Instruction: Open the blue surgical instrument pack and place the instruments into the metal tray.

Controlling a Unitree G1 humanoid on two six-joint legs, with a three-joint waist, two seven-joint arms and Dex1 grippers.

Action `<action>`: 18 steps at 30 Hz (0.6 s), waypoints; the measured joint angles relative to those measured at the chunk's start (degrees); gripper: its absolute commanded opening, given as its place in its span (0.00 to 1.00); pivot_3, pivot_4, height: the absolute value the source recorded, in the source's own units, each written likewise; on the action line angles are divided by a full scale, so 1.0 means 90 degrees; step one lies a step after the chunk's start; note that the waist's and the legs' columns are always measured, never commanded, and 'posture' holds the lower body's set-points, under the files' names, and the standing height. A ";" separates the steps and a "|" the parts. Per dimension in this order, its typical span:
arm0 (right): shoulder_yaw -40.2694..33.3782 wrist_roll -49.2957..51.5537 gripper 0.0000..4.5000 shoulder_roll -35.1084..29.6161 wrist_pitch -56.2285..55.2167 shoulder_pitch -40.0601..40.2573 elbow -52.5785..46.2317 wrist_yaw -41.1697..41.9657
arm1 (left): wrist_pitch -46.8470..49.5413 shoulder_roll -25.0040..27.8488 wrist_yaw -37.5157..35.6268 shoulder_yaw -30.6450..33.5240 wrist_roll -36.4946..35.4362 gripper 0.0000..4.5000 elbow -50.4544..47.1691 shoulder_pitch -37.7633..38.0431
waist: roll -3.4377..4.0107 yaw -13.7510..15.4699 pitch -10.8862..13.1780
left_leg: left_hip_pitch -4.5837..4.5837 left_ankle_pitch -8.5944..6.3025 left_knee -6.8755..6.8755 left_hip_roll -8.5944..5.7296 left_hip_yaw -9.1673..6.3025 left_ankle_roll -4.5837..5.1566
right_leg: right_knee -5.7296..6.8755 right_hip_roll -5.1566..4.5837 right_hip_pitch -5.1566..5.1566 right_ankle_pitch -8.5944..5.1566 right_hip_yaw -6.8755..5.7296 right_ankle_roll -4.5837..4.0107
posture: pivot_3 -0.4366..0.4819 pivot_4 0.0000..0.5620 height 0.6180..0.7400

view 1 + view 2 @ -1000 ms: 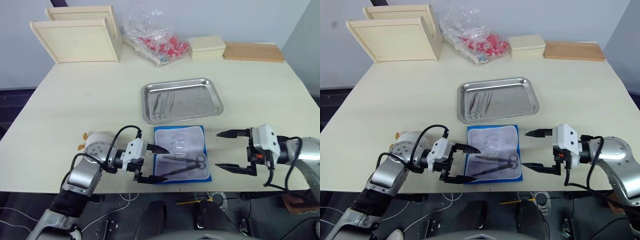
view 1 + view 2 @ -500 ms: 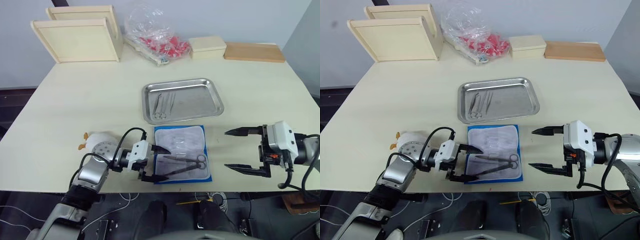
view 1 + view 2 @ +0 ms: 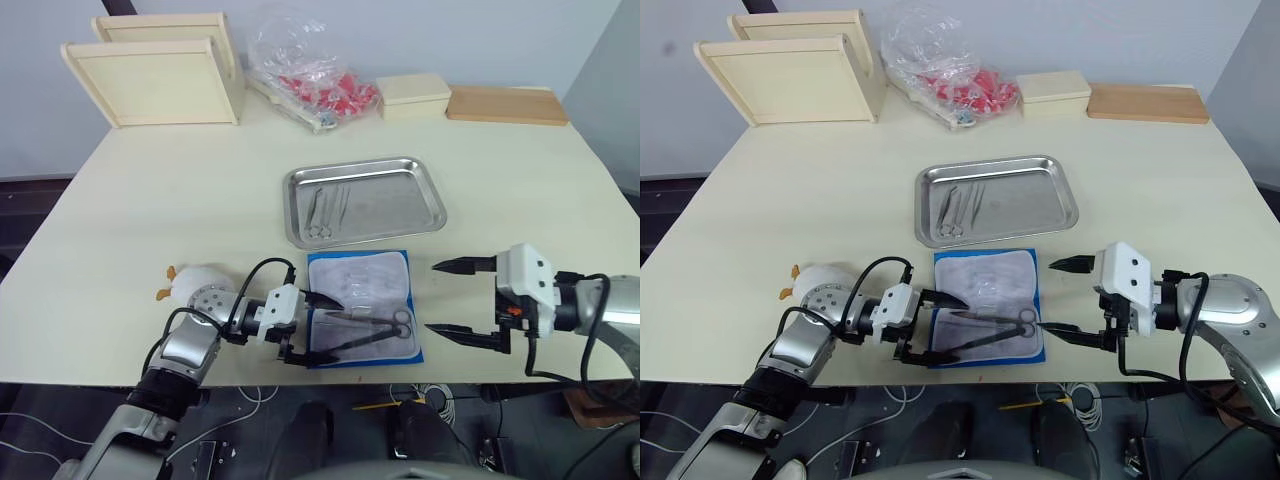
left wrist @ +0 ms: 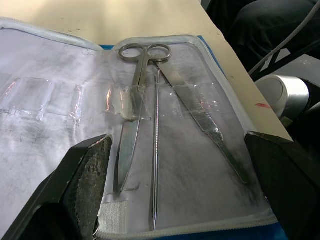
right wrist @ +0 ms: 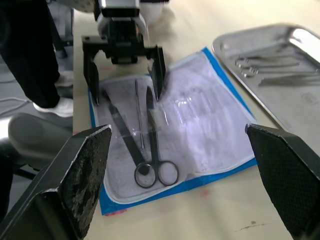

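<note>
Scissors [image 4: 134,107] — slim, silvery — in clear-pocketed blue pack [image 3: 360,307].

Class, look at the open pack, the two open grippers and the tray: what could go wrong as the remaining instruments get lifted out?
1. The scissors sit under a clear pocket strap in the blue surgical instrument pack; pulling may drag the pack along.
2. The slim probe lies close beside the scissors, so the left gripper might pinch both or fumble one.
3. The pack lies near the table edge; a dropped tool could fall off before reaching the metal tray.
</note>
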 measured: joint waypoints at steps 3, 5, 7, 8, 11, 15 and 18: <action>0.0517 -0.0329 1.00 0.0198 0.0217 -0.0368 -0.0021 -0.0324 | 0.0004 0.0008 -0.0008 -0.0007 0.0001 1.00 0.0020 -0.0002 | 0.0003 -0.0014 -0.0005 | 0.0002 0.0000 0.0002 0.0000 0.0002 0.0000 | 0.0002 0.0001 0.0000 0.0000 0.0002 0.0000 | 0.48 0.27 1.00; 0.0704 -0.0456 1.00 0.0254 0.0244 -0.0466 -0.0021 -0.0394 | 0.0006 0.0007 -0.0007 -0.0013 0.0001 1.00 0.0022 -0.0013 | 0.0003 -0.0012 -0.0007 | 0.0002 0.0000 0.0002 0.0000 0.0001 0.0000 | 0.0003 0.0002 0.0000 0.0000 0.0001 0.0000 | 0.48 0.27 1.00; 0.1136 -0.0779 1.00 0.0369 0.0349 -0.0698 0.0026 -0.0513 | 0.0009 0.0010 -0.0015 -0.0016 0.0001 1.00 0.0020 -0.0006 | 0.0002 -0.0014 -0.0010 | 0.0002 0.0000 0.0002 -0.0001 0.0000 0.0000 | 0.0003 0.0002 0.0000 0.0001 0.0000 -0.0001 | 0.48 0.27 1.00; 0.1419 -0.0995 1.00 0.0489 0.0401 -0.0839 0.0103 -0.0610 | 0.0011 0.0010 -0.0023 -0.0017 0.0001 1.00 0.0031 -0.0013 | 0.0003 -0.0015 -0.0013 | 0.0002 0.0000 0.0003 -0.0003 0.0000 0.0000 | 0.0004 0.0003 0.0000 0.0001 0.0000 -0.0002 | 0.48 0.27 1.00; 0.1898 -0.1388 1.00 0.0639 0.0478 -0.0969 0.0265 -0.0736 | 0.0016 0.0009 -0.0019 -0.0021 0.0001 1.00 0.0059 -0.0029 | 0.0008 -0.0011 -0.0015 | 0.0001 0.0000 0.0005 -0.0004 -0.0001 0.0000 | 0.0006 0.0003 0.0000 0.0004 -0.0001 -0.0007 | 0.48 0.27 1.00; 0.2346 -0.1995 1.00 0.0709 0.0518 -0.1135 0.0597 -0.0890 | 0.0031 0.0009 -0.0023 -0.0024 0.0001 1.00 0.0071 -0.0042 | 0.0009 -0.0013 -0.0018 | 0.0001 0.0000 0.0007 -0.0007 -0.0001 0.0000 | 0.0007 0.0003 0.0000 0.0007 -0.0001 -0.0011 | 0.48 0.27 1.00; 0.2492 -0.2223 1.00 0.0804 0.0563 -0.1199 0.0721 -0.0898 | 0.0040 0.0011 -0.0040 -0.0023 0.0001 1.00 0.0074 -0.0034 | 0.0012 -0.0018 -0.0020 | 0.0002 0.0000 0.0007 -0.0007 -0.0002 0.0000 | 0.0009 0.0005 0.0000 0.0007 -0.0001 -0.0011 | 0.48 0.27 1.00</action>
